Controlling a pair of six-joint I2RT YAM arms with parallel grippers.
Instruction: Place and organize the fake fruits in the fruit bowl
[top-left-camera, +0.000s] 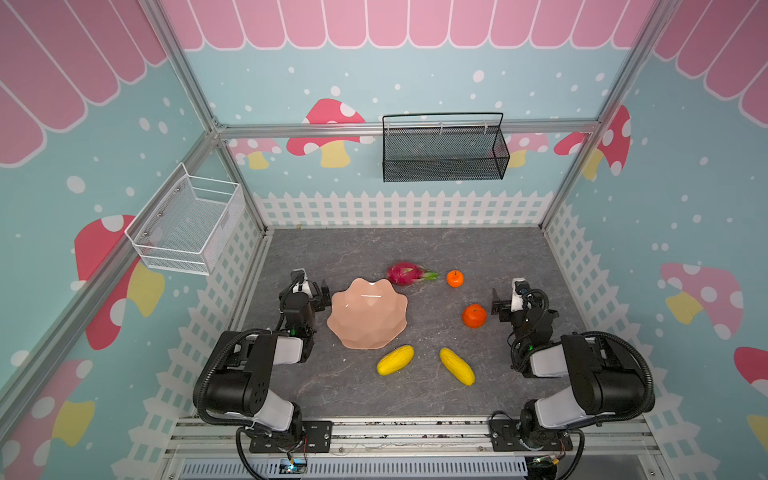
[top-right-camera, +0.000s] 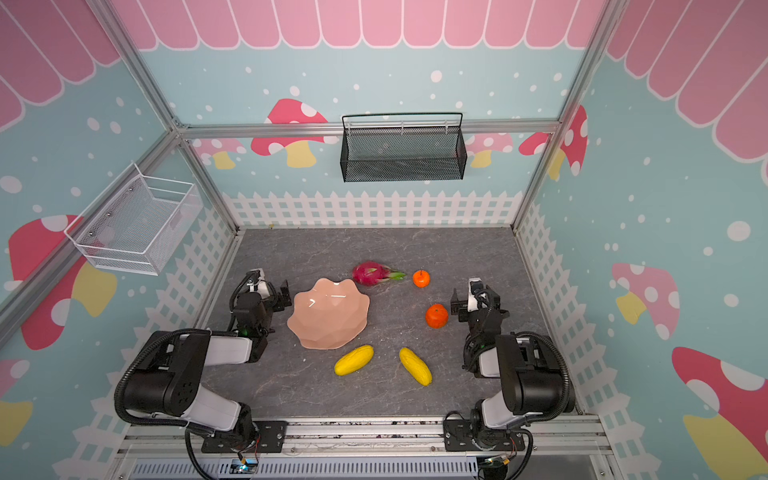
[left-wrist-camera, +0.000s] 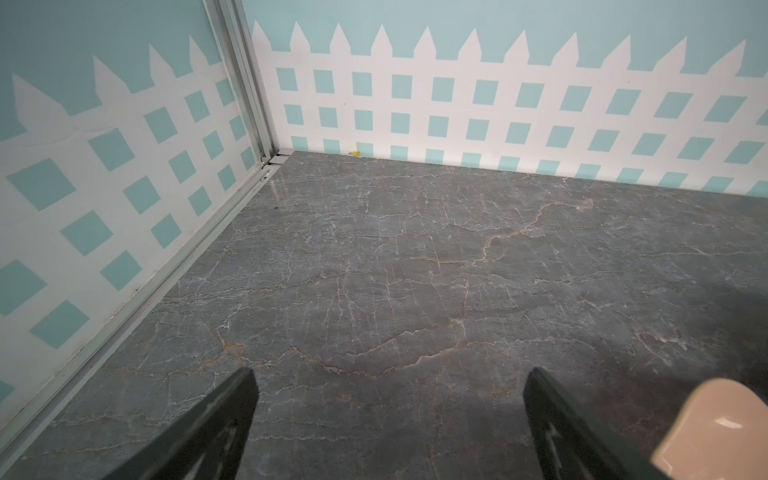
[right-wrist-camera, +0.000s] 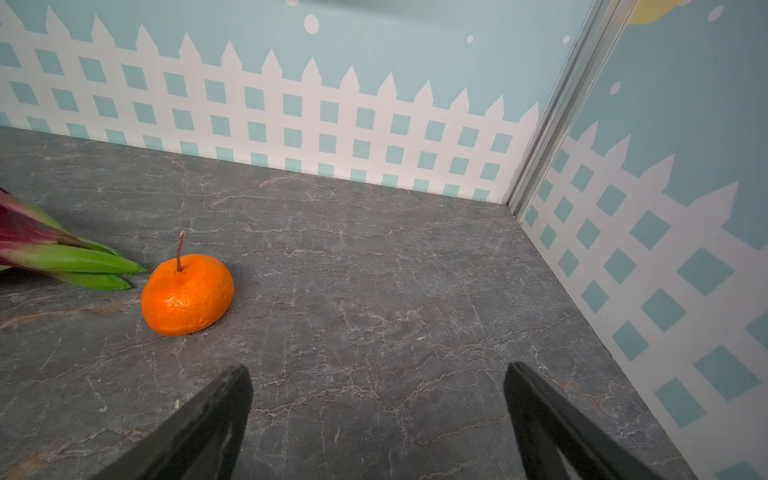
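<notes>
While spiky dragon fruit (top-left-camera: 404, 273) lies outside, glossy scalloped bowl (top-left-camera: 365, 318)

On the table (top-left-camera: 415, 249) the bowl (top-left-camera: 365, 320) sits left of the middle, with all five fruits outside it. The dragon fruit (top-left-camera: 405, 274) lies just behind the bowl's far right rim, the small round fruit (top-left-camera: 455, 278) just right of the dragon fruit's tip, and the larger round fruit (top-left-camera: 474, 316) right of the bowl, nearer the front. Before the bowl, toward its right, lie two oblong fruits (top-left-camera: 395, 360) (top-left-camera: 457, 366), apart, their far ends closer together.
</notes>
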